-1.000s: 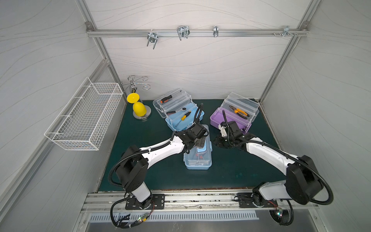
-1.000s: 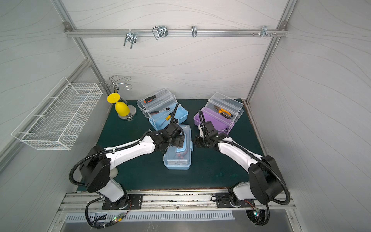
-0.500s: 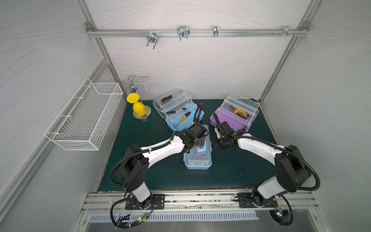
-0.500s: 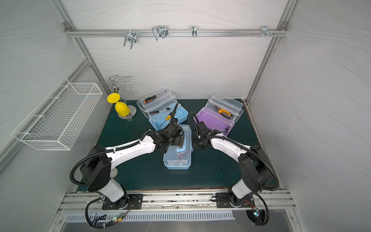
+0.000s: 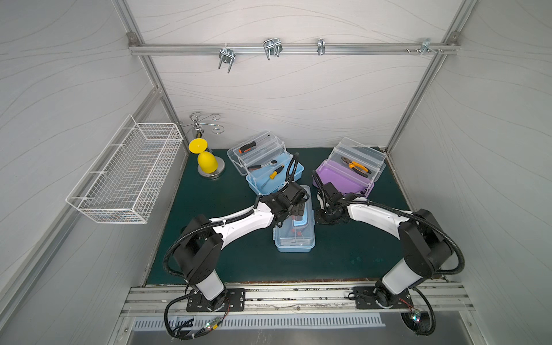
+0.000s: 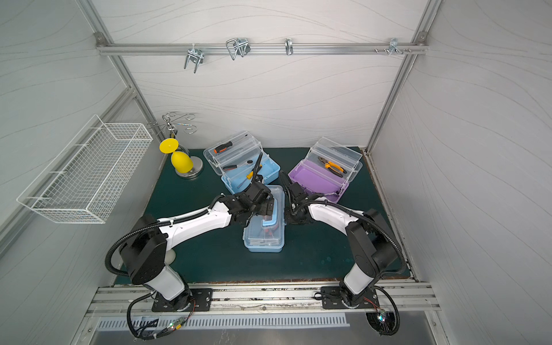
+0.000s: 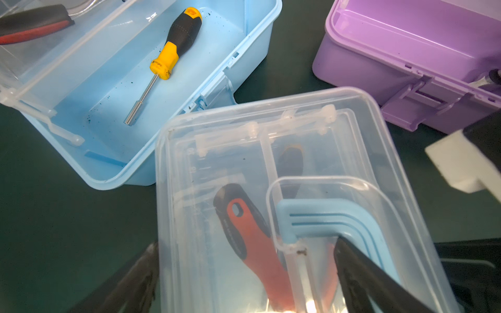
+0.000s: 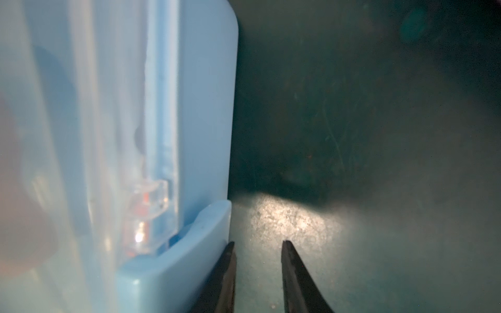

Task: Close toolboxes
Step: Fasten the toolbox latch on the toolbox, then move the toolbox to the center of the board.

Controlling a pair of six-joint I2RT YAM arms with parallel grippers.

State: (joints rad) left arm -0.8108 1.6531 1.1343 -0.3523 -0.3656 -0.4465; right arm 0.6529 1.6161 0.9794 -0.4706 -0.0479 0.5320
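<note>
I see the near light-blue toolbox [image 5: 294,236] in the middle of the green mat [image 5: 209,191], with its clear lid down and its blue handle [image 7: 325,219] folded flat on top. An orange-handled tool [image 7: 244,230] shows through the lid. My left gripper [image 7: 246,244] sits over the far half of the box with its jaws wide apart: one finger is off the lid's edge and the other is on the lid beside the handle, clamping nothing. In both top views that wrist hides the far half of the lid.

My right gripper [image 8: 257,244] is low beside the box's side wall. Its fingers are narrowly apart with only mat between them, the nearer one just against a blue lip of the base. That view is blurred, so I cannot tell whether the latch has caught.

The far light-blue toolbox [image 5: 268,173] stands open just behind, with a yellow screwdriver [image 7: 173,48] in its base. The purple toolbox [image 5: 343,176] is open too, with pliers [image 5: 357,165] in its tray. A white wire basket [image 5: 125,176] hangs on the side wall, well apart.
</note>
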